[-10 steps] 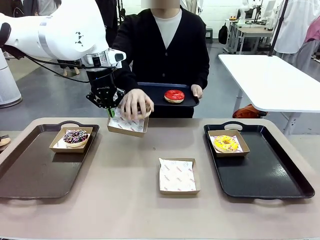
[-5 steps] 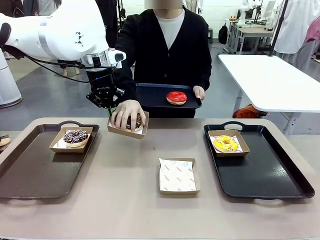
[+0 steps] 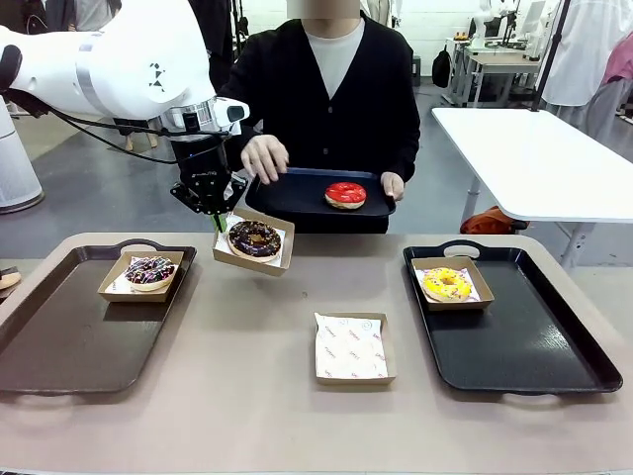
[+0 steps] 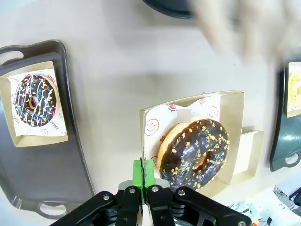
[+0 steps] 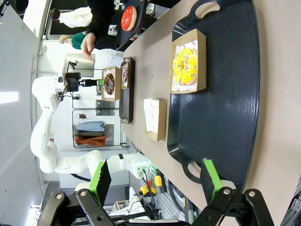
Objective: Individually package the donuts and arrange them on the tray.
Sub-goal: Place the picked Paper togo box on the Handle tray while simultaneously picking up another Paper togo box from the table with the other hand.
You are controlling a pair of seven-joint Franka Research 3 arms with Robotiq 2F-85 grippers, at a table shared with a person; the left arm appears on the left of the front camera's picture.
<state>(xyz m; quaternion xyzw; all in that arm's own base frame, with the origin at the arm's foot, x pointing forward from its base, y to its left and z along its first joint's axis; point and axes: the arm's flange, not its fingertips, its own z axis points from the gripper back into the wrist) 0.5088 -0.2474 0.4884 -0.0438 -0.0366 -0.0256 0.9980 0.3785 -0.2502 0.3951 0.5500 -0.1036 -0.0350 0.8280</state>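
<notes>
The chocolate donut (image 3: 255,238) lies in a paper box (image 3: 259,264) just beyond the far right corner of the left tray (image 3: 59,341), apparently clear of the table. Expect it to be soft with a sticky, easily marred glaze, so handle it by the box only. The box is light, thin card and tilts under a one-wall hold. The left gripper (image 3: 216,220) points down, clamped on the wall facing the left tray. The right gripper (image 5: 155,174) is spread and empty, well apart from the left tray, off the near side of the right tray (image 5: 225,94).
</notes>
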